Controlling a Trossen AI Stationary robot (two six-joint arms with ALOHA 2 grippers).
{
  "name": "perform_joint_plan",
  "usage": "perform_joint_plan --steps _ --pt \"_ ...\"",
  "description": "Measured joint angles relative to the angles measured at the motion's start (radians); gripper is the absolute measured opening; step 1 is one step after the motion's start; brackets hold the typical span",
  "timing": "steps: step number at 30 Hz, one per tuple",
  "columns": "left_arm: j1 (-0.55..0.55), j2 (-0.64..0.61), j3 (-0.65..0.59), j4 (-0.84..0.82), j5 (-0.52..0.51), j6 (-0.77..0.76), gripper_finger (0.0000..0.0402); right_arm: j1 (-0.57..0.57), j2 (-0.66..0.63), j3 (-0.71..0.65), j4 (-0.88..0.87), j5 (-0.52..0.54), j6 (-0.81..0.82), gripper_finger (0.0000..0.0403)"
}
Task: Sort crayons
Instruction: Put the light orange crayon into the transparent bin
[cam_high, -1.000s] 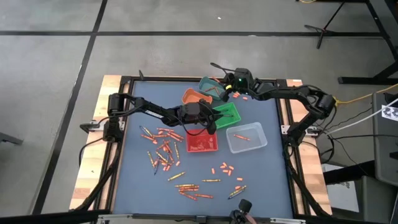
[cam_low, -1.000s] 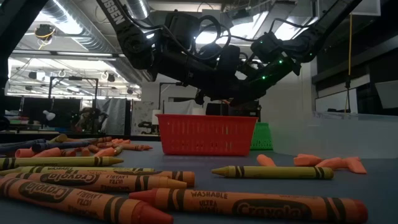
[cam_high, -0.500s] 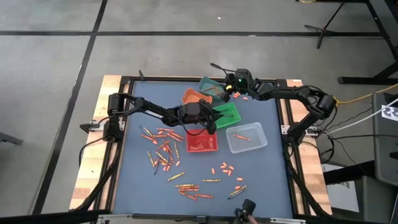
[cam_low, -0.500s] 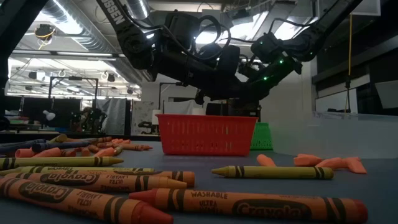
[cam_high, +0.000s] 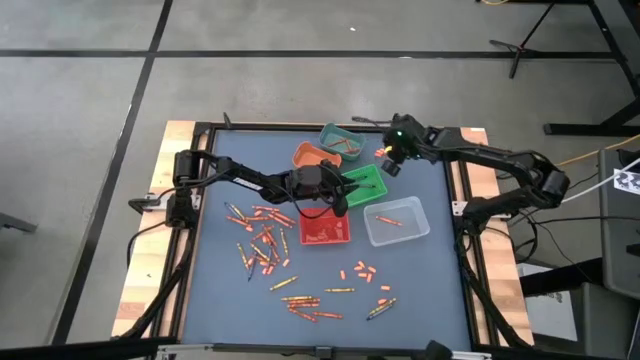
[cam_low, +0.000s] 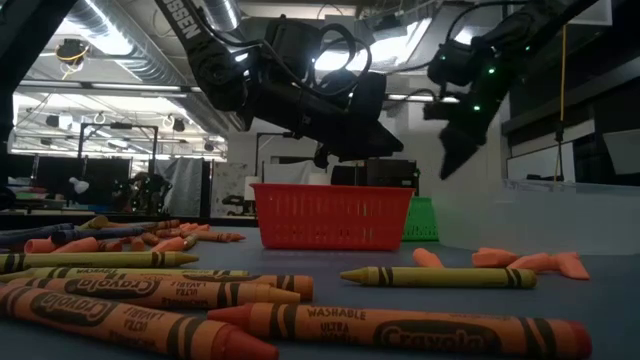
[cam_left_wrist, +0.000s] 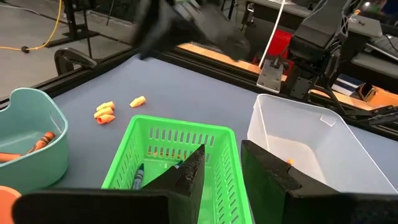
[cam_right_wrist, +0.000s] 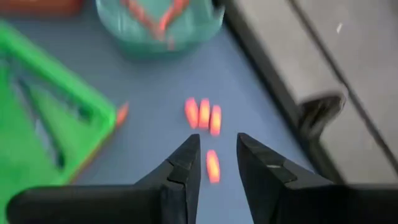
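Many crayons lie loose on the blue table: a scatter at the left, a group near the front edge and short stubs. Four orange stubs lie at the far right, beside the teal bin. My right gripper hangs open and empty above these stubs; one stub shows on the table in line with its gap. My left gripper is open and empty above the green basket, which holds a few dark crayons.
An orange bin, a red basket with crayons and a clear tub stand around the green basket. The table's black frame rail runs close beside my right gripper. In the low view, crayons lie close in front.
My right gripper has swung away from the teal bin toward the table's right edge and a little nearer, and now points down over the orange stubs. My left arm has kept still.
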Motion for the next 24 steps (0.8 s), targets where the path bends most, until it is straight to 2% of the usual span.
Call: perform_joint_plan --steps 4,10,16,24 --pt "0.000 0.000 0.000 0.000 0.000 0.000 0.0091 0.000 0.000 -0.004 -0.116 -0.006 0.005 0.0101" --pt "0.000 0.000 0.000 0.000 0.000 0.000 0.0091 0.000 0.000 -0.064 -0.126 -0.068 0.032 0.0101" --pt "0.000 0.000 0.000 0.000 0.000 0.000 0.0091 0.000 0.000 -0.113 -0.089 -0.162 0.034 0.0101" --pt "0.000 0.000 0.000 0.000 0.000 0.000 0.0091 0.000 0.000 -0.175 0.031 -0.174 0.045 0.0101"
